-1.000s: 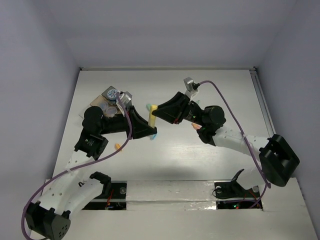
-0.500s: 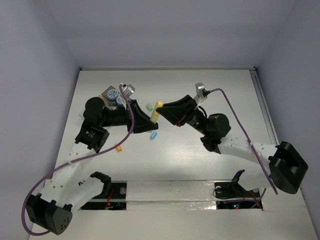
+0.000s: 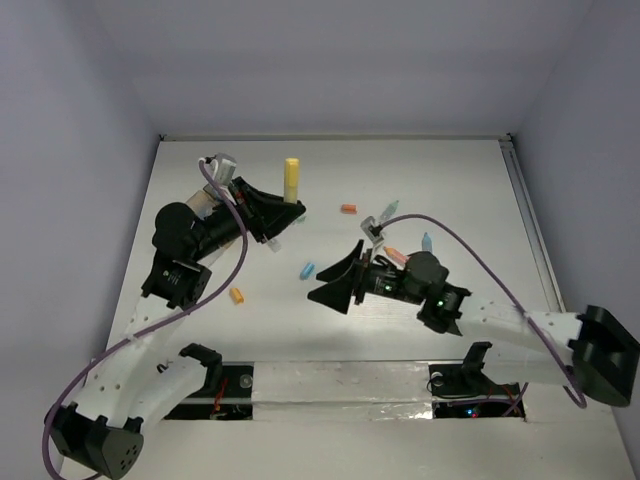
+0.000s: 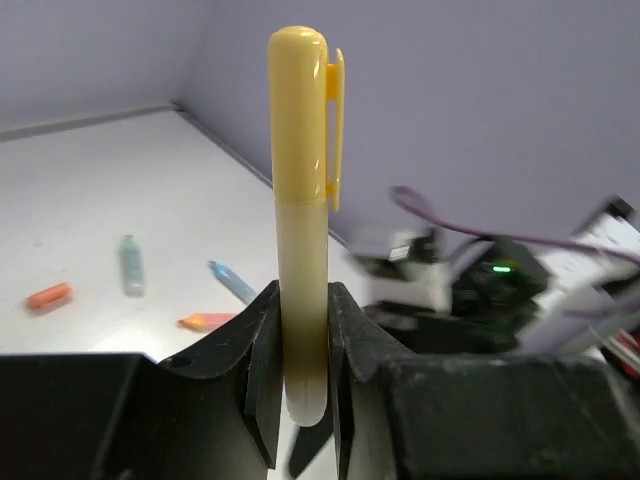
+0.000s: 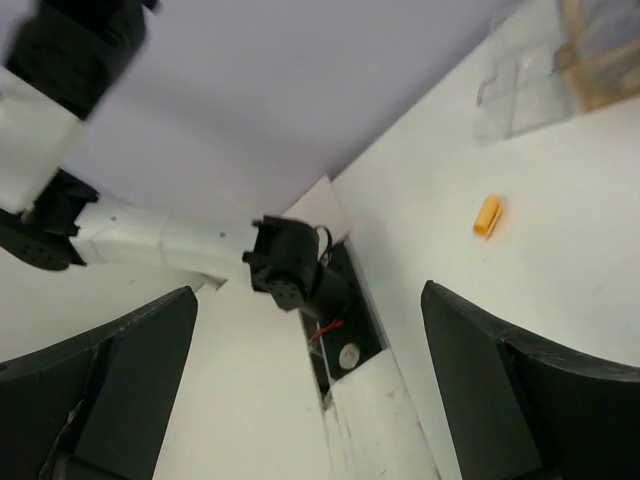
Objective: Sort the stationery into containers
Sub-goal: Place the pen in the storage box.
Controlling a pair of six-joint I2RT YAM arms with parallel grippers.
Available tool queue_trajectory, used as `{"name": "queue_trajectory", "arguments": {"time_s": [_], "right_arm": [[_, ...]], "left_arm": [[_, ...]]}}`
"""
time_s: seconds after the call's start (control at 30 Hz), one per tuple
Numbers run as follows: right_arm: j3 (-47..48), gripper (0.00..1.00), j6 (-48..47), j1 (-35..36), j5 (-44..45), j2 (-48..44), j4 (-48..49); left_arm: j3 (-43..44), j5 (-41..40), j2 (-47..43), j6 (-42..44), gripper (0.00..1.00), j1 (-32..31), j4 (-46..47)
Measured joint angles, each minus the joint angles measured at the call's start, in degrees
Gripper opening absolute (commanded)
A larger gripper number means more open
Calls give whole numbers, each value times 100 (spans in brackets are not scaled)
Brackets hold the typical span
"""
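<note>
White table [image 3: 470, 190] and pale purple walls [image 3: 330, 60] made up the scene. Up in the left gripper [image 3: 288, 208] was a yellow pen [image 3: 291, 178]. Its fingers [image 4: 262, 350] were pressed tight on the lower part of the pen, one on each side. In the left wrist view the pen [image 4: 300, 250] stood straight up out of the gripper [image 4: 300, 300], with its cap and clip at the top end, away from the fingers. From above, the long side of the pen ran from near to far, and the cap end pointed at the back wall. The right gripper [image 3: 330, 275] was low over the middle of the table, with its fingers [image 5: 110, 390] spread wide apart and nothing between them. More small pens lay flat on the table: a blue one [image 3: 308, 270], a green one [image 3: 388, 208] and an orange one [image 3: 395, 252]. An orange block [image 3: 237, 295] lay by the left arm. In the right wrist view a clear tray [image 5: 520, 85] and a tan tray [image 5: 605, 50] sat side by side, well apart from the orange block.
</note>
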Motion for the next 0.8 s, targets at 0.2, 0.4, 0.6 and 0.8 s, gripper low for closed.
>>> {"name": "queue_trajectory", "arguments": {"time_s": [0.2,0.4,0.6,0.8], "right_arm": [[66,100,-789,-28,807,-1609,-1156],[393,100,-1530,-138,1790,-1495,-2597],[278,100,-1742,-341,1982,-1384,-3327],[105,100,-1777,-376,1969,-1386,-3473]], "left_arm": [[-343,-1753,111,-70,0,323,-431],[-1126,-3241,597,-595,0,1458,-957],[-1652,-4181,516,-940,0,2168,-1593],[-1902,-4546,498,-984,0,2883,-1687]]}}
